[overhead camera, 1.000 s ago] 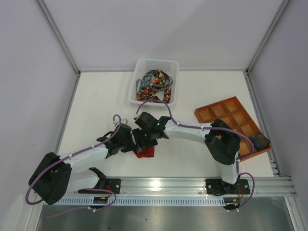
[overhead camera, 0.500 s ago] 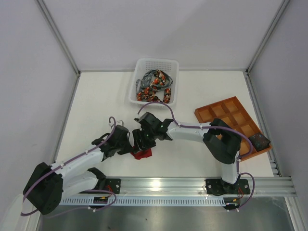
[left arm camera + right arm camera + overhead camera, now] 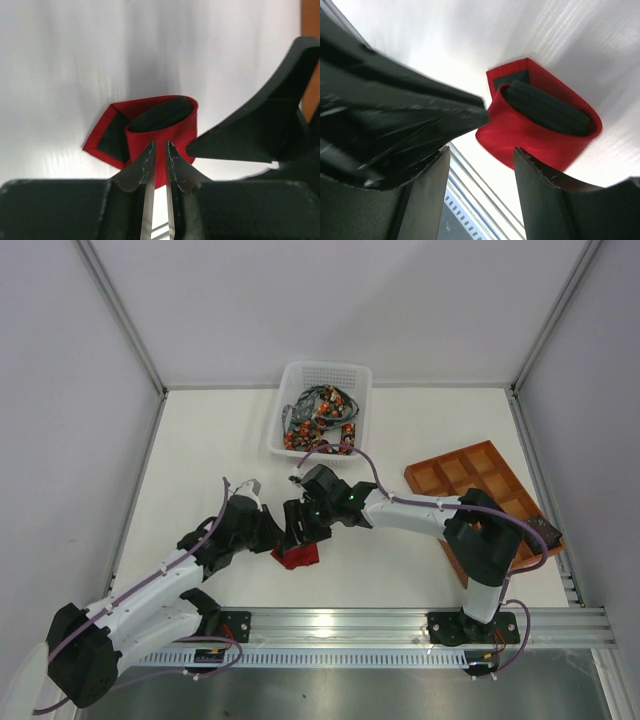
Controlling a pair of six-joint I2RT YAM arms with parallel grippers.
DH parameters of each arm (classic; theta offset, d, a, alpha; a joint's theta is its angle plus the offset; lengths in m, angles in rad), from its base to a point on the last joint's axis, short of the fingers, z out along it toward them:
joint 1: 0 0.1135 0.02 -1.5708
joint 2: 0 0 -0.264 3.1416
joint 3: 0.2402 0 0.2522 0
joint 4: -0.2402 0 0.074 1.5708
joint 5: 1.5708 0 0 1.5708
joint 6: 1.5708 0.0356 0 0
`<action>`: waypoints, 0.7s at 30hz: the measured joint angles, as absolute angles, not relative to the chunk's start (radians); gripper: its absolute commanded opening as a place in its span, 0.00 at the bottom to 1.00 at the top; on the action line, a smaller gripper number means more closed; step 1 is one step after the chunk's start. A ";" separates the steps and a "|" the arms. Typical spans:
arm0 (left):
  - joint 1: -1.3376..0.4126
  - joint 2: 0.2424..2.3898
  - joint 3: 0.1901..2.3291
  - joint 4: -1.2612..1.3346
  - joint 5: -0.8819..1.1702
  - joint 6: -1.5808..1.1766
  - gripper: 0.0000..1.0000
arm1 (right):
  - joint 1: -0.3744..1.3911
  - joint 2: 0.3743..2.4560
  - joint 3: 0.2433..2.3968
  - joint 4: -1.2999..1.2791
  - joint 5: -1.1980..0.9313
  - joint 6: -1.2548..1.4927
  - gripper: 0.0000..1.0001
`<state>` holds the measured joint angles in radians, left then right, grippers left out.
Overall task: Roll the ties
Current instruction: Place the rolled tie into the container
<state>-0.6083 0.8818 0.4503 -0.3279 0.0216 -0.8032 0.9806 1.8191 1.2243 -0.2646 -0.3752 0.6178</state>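
The plain red tie (image 3: 297, 557) sits rolled on the white table near the front edge, with its dark lining showing in the core. In the left wrist view the roll (image 3: 165, 134) lies just past my left gripper (image 3: 160, 146), whose fingers are almost together on the roll's near wall. My left gripper (image 3: 276, 539) is at the roll's upper left. My right gripper (image 3: 299, 529) is open just above the roll, and one of its fingers (image 3: 250, 130) touches the roll's right side. In the right wrist view the roll (image 3: 530, 135) lies beyond the open right gripper (image 3: 480, 150).
A white perforated basket (image 3: 322, 367) at the back holds several dark floral ties (image 3: 320, 420). An orange-brown gridded tray (image 3: 480, 490) lies at the right, with a dark object (image 3: 541, 533) at its near-right end. The metal rail (image 3: 400, 625) runs along the front edge.
The left arm has stretched out and its elbow has swung down-left. The right wrist shifted slightly right. The red roll has hardly moved.
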 measured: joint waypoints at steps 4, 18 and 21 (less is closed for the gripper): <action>-0.606 0.935 0.446 -0.254 0.073 -0.791 0.17 | 0.961 1.763 1.217 -0.307 -0.377 0.616 0.61; -0.606 0.907 0.368 -0.195 0.179 -0.780 0.16 | 0.808 1.656 1.010 -0.245 -0.477 0.610 0.76; -0.606 0.905 0.350 -0.197 0.179 -0.786 0.14 | 0.801 1.661 0.993 -0.210 -0.511 0.610 0.78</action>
<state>-0.6064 0.9051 0.3500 -0.1970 0.1791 -0.7856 0.8009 1.6608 0.9928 -0.2096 -0.5110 0.6098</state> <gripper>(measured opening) 0.154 0.767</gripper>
